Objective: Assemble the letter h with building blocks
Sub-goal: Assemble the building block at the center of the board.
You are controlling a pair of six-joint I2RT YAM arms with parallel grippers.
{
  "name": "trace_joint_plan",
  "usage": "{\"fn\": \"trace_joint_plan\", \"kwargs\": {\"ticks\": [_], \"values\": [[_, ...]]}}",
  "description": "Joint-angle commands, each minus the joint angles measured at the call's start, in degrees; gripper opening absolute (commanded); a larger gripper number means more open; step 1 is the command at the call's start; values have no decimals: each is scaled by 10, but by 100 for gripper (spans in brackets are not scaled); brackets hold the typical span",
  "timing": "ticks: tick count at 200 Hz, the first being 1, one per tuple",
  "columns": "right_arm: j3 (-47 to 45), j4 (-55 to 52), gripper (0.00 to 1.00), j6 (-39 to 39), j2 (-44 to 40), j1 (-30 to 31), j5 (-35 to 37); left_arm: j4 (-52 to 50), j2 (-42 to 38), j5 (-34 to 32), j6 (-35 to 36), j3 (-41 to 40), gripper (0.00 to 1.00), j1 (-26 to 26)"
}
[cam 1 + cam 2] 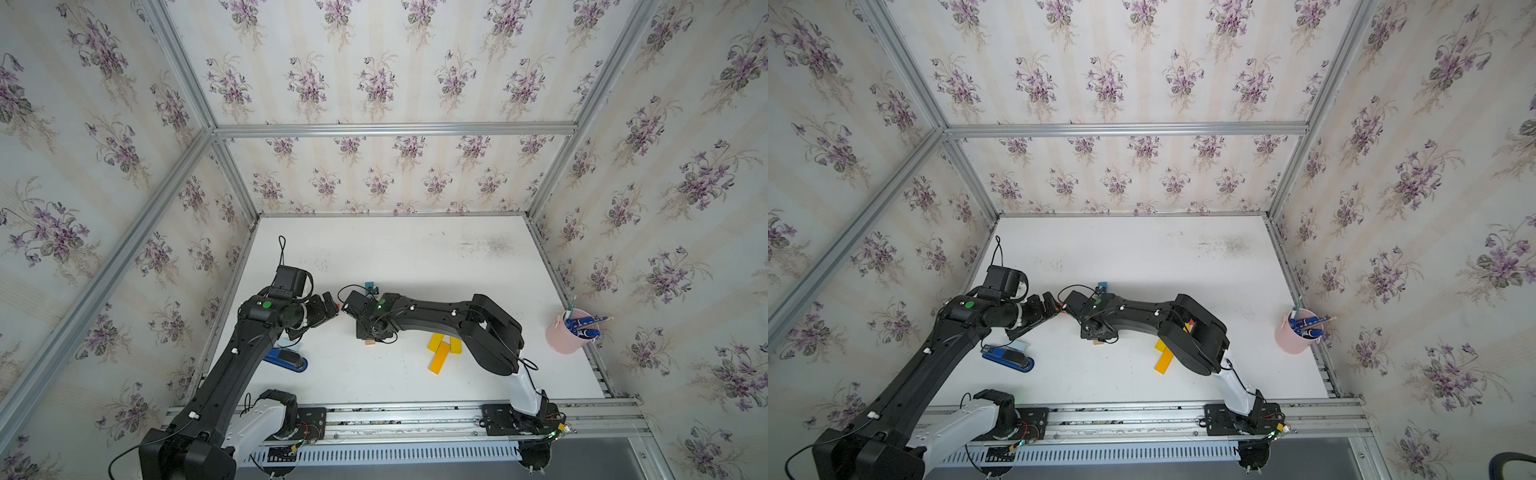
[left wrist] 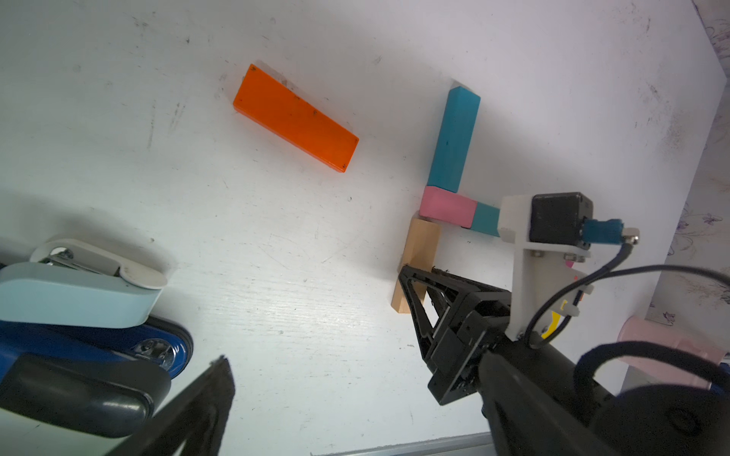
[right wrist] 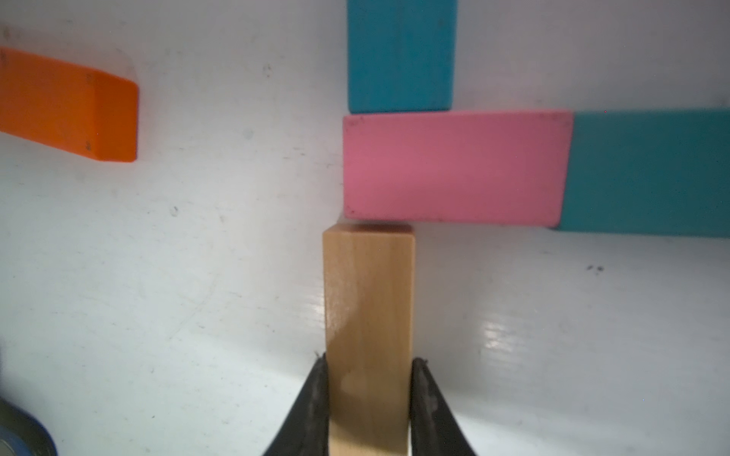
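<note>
My right gripper (image 3: 369,365) is shut on the near end of a tan block (image 3: 367,292). The block's far end meets the corner of a pink block (image 3: 454,166). A teal block (image 3: 401,55) butts the pink one's other side, and a second teal block (image 3: 651,173) continues the pink one in line. An orange block (image 2: 295,117) lies apart and slanted. In a top view, three yellow blocks (image 1: 440,357) lie beside the right arm. My left gripper (image 1: 332,309) hovers open just left of the right wrist and holds nothing. Both of its fingertips (image 2: 215,379) show in the left wrist view.
A blue stapler (image 1: 286,359) lies under the left arm, with a pale blue one (image 2: 79,292) beside it. A pink cup (image 1: 571,332) of pens stands at the table's right edge. Aluminium rails (image 1: 415,409) border the white table (image 1: 415,257).
</note>
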Motion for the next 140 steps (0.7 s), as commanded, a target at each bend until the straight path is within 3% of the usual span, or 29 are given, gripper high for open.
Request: {"fn": "trace_joint_plan", "kwargs": {"ticks": [1,140], "values": [[-18,-19,27,14,-11,0,3,6,-2,3,6,-2,99,1],[10,-33,26,12,7,-5,11,11,5,8,6,-3,99,1]]}}
